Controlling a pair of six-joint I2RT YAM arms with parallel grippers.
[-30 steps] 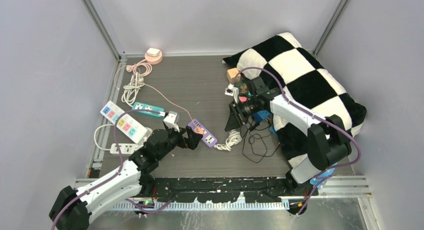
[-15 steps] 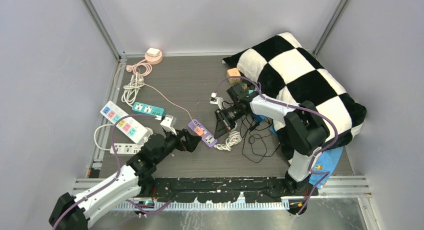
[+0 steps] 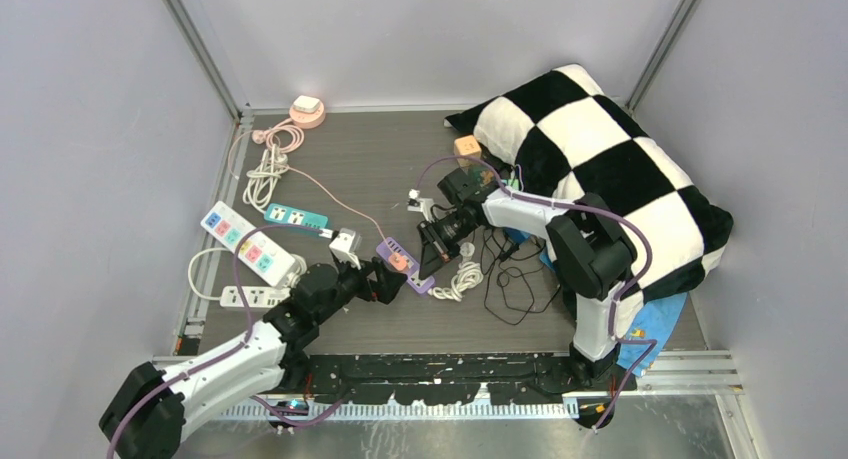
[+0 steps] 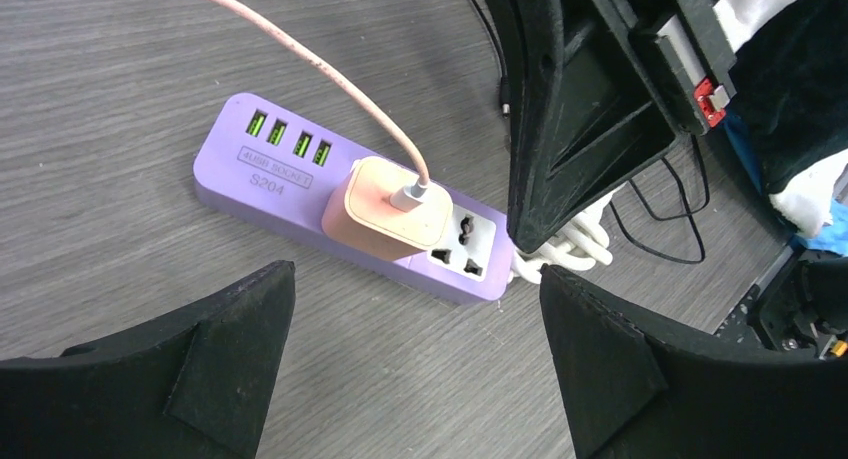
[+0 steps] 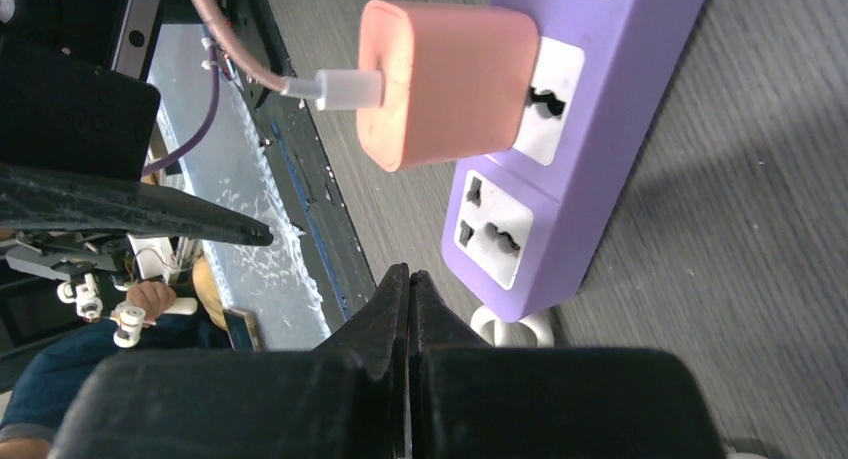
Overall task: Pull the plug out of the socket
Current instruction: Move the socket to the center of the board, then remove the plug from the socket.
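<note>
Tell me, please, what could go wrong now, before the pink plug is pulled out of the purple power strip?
1. The purple power strip lies loose on the table and nothing presses it down. The right gripper is shut and sits near the strip's socket end, not on it. The strip may rise together with the pink plug.
2. The left gripper is open and not yet around the plug. If it closes carelessly, it could catch the pink cable instead.
</note>
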